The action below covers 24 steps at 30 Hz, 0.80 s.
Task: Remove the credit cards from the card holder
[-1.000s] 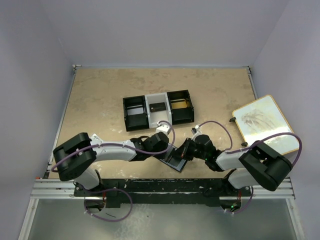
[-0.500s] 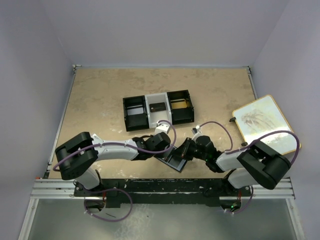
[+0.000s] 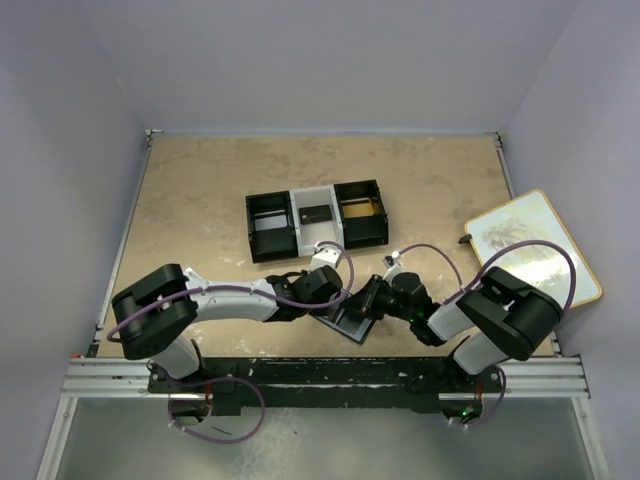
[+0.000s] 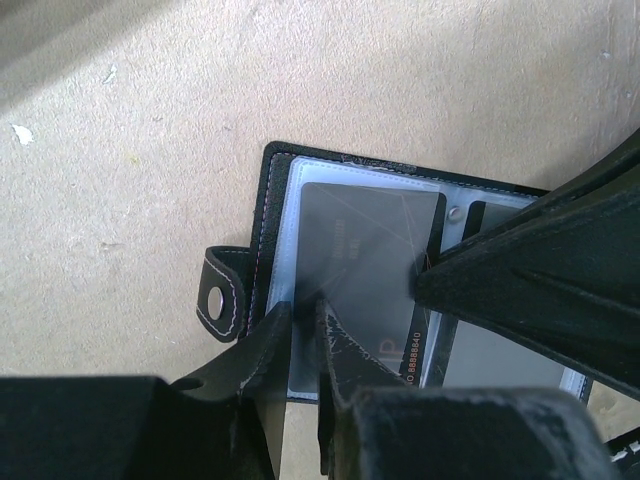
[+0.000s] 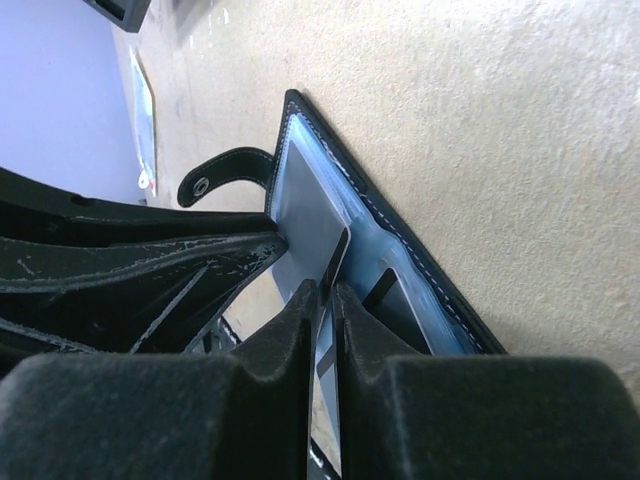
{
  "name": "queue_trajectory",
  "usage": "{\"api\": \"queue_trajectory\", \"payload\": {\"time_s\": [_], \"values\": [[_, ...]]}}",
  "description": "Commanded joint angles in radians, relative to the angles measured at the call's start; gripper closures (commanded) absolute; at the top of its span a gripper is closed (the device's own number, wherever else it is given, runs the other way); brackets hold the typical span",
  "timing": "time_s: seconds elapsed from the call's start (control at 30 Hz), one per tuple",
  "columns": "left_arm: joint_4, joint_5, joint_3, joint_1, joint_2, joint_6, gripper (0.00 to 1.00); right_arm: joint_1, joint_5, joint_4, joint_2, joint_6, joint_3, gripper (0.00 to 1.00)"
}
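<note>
Three pale lilac walls (image 3: 320, 60) close in a tan, speckled surface (image 3: 200, 200), with a metal rail (image 3: 320, 375) along its near edge. Toward the back stands a black-and-white tray (image 3: 296, 222) of three compartments. A small dark thing (image 3: 315, 213) lies in the middle one and a gold-tan flat thing (image 3: 362, 208) in the right one, both too small to name. At the right edge lies a pale board (image 3: 530, 245) with a wooden rim and a faint drawing on it.

The card holder (image 3: 350, 318) lies open and flat on the surface near the rail, between the two arms. It is black with pale stitching along the border, and its strap (image 4: 220, 295), ending in a metal snap, sticks out to one side. Inside are shiny clear sleeves with a pale-blue cast. The credit cards (image 4: 365, 250) are in the sleeves. One dark grey card shows whole through the plastic, with small printed figures near a corner, and a second one beside it is partly hidden under the right arm's finger.

The left hand (image 4: 303, 315) has its fingertips close together at the near edge of the holder, with the sleeve's edge in the narrow gap. I cannot tell whether they pinch it. The right hand (image 5: 325, 290) shows only a thin slit, and the edge of a dark card stands in it. I cannot tell whether that card is clamped or loose. In the left wrist view one right finger's tip touches the clear sleeve beside the dark card.
</note>
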<state>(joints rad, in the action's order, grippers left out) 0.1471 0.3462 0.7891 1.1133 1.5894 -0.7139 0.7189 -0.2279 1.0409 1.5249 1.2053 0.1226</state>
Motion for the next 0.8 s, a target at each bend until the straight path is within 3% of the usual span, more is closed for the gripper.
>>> {"api": "queue_trajectory", "payload": {"time_s": [0.0,0.1,0.27,0.53,0.77], "values": [[0.022,-0.012,0.007,0.006,0.03,0.002,0.88,0.002,-0.016,0.087,0.016,-0.003,0.013,0.91],[0.025,-0.004,0.006,0.006,0.027,0.002,0.89,0.002,-0.01,0.098,0.007,-0.001,-0.001,1.0],[0.035,0.016,0.002,0.006,0.028,-0.006,0.89,0.002,-0.001,0.041,-0.07,0.004,-0.014,1.0],[0.025,0.023,-0.005,0.006,0.037,-0.014,0.9,0.003,0.066,-0.283,-0.296,-0.028,0.003,1.0],[0.023,0.019,-0.002,0.006,0.038,-0.015,0.9,0.003,0.045,-0.388,-0.387,-0.032,-0.019,0.99]]}}
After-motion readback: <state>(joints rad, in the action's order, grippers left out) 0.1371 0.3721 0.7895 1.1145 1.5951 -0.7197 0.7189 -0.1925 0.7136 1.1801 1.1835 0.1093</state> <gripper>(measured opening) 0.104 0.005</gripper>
